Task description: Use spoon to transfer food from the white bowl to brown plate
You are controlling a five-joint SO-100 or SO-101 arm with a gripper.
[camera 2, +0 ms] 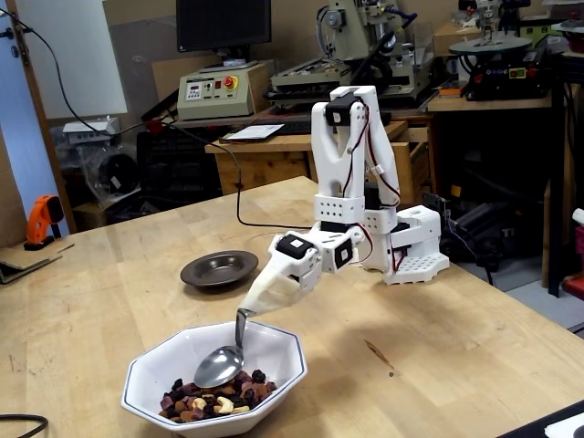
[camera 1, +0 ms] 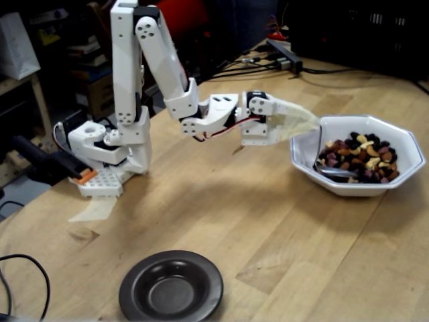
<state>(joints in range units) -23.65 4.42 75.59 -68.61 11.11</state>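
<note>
Fixed view from the plate side
My tool [camera 1: 310, 123]: wrapped in whitish tape, so I cannot tell how its jaws stand; the spoon handle comes out of the wrapping.
Spoon [camera 1: 335, 172]: its metal bowl lies low inside the white bowl, at the food's near-left edge, touching the pieces.
White bowl [camera 1: 403, 139]: near the counter's right edge, holding the food [camera 1: 365, 157], a heap of brown, pale and dark bits.
Brown plate [camera 1: 171, 287]: at the counter's near edge, well apart from the white bowl, centre bare.
My arm: base by the counter's left edge, reaching right toward the white bowl.

Fixed view from the bowl side
My tool [camera 2: 248, 307]: taped tip hangs just above the white bowl's far rim; jaw state hidden here too.
Spoon [camera 2: 219, 365]: handle drops steeply from the tape, oval bowl resting on the far side of the food [camera 2: 212, 401].
White bowl [camera 2: 278, 342]: at the counter's near edge.
Brown plate [camera 2: 219, 269]: farther back on the counter, behind the white bowl, beside my forearm.
</note>
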